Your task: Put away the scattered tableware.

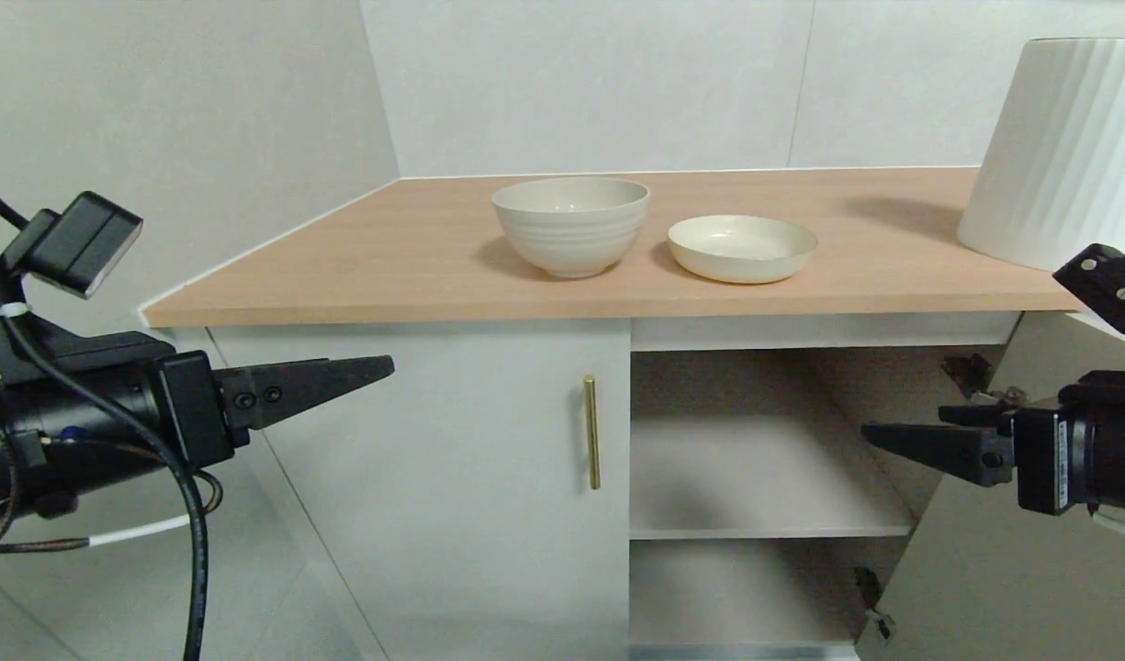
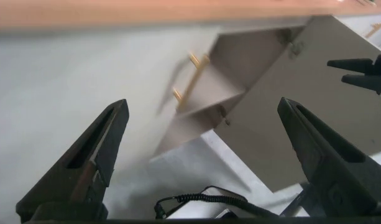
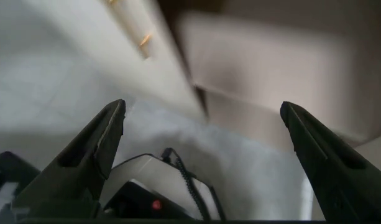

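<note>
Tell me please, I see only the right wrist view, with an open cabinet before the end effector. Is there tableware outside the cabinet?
Observer: Yes. A deep bowl and a shallow dish stand on the countertop, side by side, not touching.
Operator: Which one stands more to the right?
Observer: The dish. It stands above the open compartment; the bowl is above the handle edge of the closed door.
Operator: And the left end effector?
Observer: The left end effector is open, holds nothing, and is lower than the countertop, to the left of the closed door.
</note>
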`<state>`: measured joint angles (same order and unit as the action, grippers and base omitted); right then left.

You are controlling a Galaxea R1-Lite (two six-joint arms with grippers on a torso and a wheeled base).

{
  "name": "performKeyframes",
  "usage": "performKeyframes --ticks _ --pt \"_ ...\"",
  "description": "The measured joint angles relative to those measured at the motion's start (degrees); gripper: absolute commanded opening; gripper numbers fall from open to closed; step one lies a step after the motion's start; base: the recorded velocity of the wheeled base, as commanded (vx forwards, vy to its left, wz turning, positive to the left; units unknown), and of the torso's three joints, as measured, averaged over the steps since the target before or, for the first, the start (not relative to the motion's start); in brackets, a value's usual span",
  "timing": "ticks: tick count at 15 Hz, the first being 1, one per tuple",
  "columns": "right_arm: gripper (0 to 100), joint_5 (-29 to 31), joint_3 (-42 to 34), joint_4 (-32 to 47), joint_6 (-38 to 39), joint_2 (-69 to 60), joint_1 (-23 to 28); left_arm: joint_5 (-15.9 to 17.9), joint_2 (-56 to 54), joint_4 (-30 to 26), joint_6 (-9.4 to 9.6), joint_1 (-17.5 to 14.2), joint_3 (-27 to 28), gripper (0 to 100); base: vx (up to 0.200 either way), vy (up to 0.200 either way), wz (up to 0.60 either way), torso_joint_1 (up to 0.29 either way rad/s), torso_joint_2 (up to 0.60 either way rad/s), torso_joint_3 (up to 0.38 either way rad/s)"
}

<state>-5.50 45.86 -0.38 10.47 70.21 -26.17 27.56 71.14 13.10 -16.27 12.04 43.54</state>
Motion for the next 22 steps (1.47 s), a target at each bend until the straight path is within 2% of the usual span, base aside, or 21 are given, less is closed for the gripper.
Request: performKeyframes --ticks 11,15,22 --pt "100 0.0 -1.1 -1.3 -1.5 0.1 0.6 0.1 0.1 0.0 -0.15 0.0 0.0 100 0.000 0.000 0.00 0.002 -0.01 -0.002" --pt "100 0.0 -1.2 -1.3 -1.5 0.8 0.7 0.2 0.4 0.0 -0.23 0.0 -0.1 100 0.000 0.000 0.00 0.061 -0.23 -0.239" --pt "100 0.1 -1.3 -1.3 -1.5 1.7 0.7 0.1 1.0 -0.1 -0.39 0.0 0.0 100 0.000 0.000 0.00 0.177 -0.50 -0.295"
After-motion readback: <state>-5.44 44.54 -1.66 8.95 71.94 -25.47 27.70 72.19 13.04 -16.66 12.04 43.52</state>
